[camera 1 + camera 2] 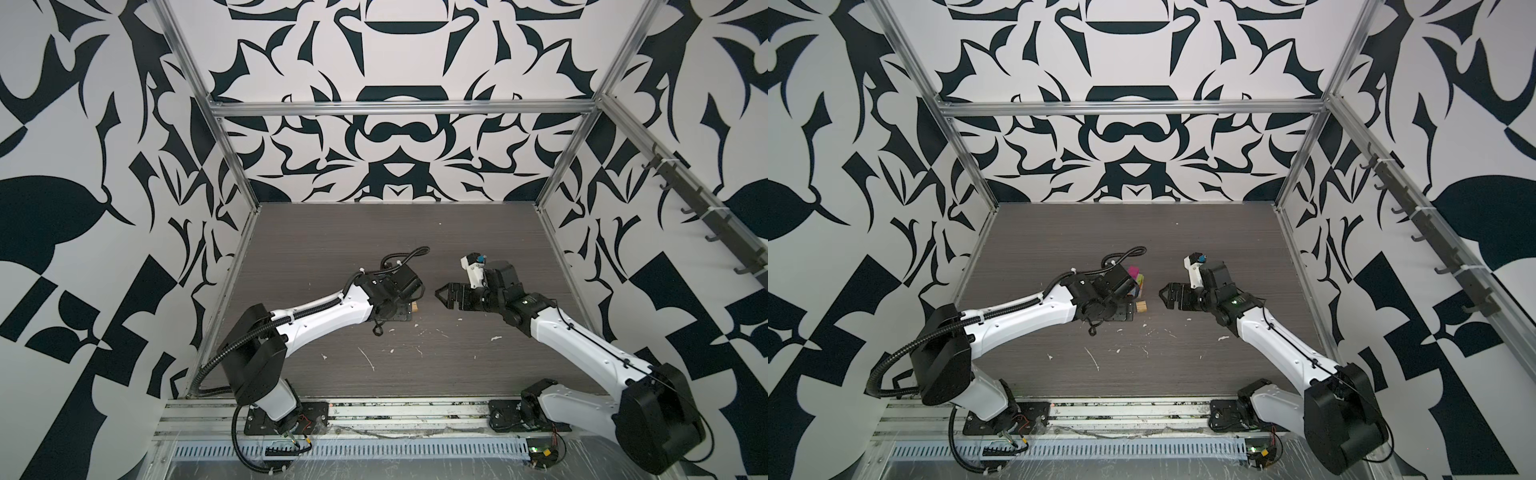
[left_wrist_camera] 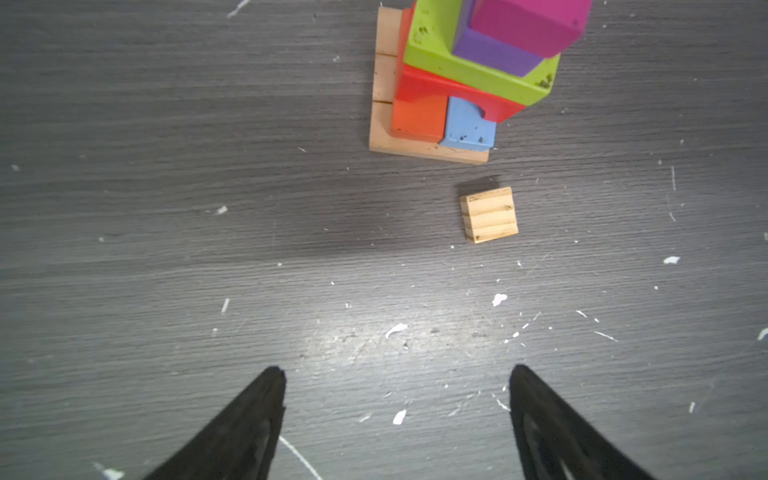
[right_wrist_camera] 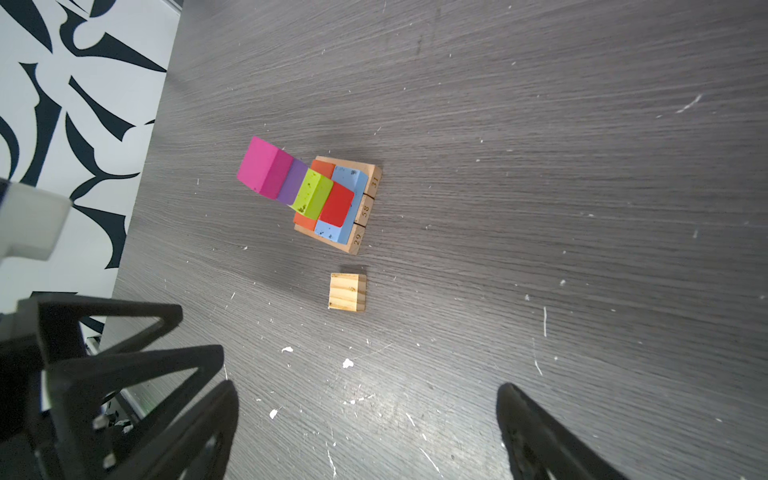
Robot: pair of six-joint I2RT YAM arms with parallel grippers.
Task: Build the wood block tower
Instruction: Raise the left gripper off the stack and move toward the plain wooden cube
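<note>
Tower: the wood block tower (image 3: 320, 195) stands mid-table (image 2: 166, 166), with a tan base, an orange, blue and red layer, then lime-green, purple and magenta on top.
Loose piece: the tan cube (image 2: 489, 214) lies flat on the table just beside the tower's base, not touching it. The top spot appears to be waiting for it.
Left gripper (image 2: 397, 370): jaws spread wide, nothing between them.
Right gripper (image 3: 368, 385): jaws likewise spread and empty.
Key relation: the cube lies ahead of the left fingertips, off their midline toward one finger, between gripper and tower.
Axis: the cube has no long side, and its faces sit slightly skewed to the jaw line.
Nearer arm: probably the left, since the cube looms larger in its wrist view.
View differences: the right wrist view alone shows the numbers on the three base ends. In a top view the left wrist hides the tower and leaves only a sliver of the cube (image 1: 414, 308). The left gripper's fingers are hidden in both top views.
</note>
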